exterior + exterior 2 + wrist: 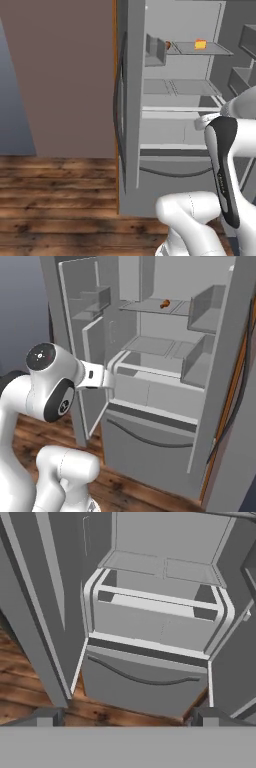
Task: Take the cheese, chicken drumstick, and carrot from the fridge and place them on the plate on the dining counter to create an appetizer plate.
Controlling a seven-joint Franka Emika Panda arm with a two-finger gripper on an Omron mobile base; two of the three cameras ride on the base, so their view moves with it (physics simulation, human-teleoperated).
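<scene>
The fridge (pixel 170 125) (pixel 150 386) (pixel 150 632) stands open in front of me, its grey shelves and drawers bare at mid height. The cheese (pixel 200 44), an orange-yellow block, rests on the upper shelf. A small brown-orange piece (pixel 164 304) (pixel 168 45) lies further left on that shelf; it looks like the chicken drumstick. My gripper (pixel 127 719) is open with nothing between its fingertips (pixel 47 717). It hangs in front of the fridge's middle drawers, well below the food shelf. The carrot, the plate and the dining counter are out of view.
Both fridge doors stand swung out, the left door (pixel 80 341) and the right door (pixel 225 381), each with bins. A bottom drawer with a curved handle (pixel 145 679) sits just above the wooden floor (pixel 55 200). A brown wall (pixel 60 75) flanks the fridge.
</scene>
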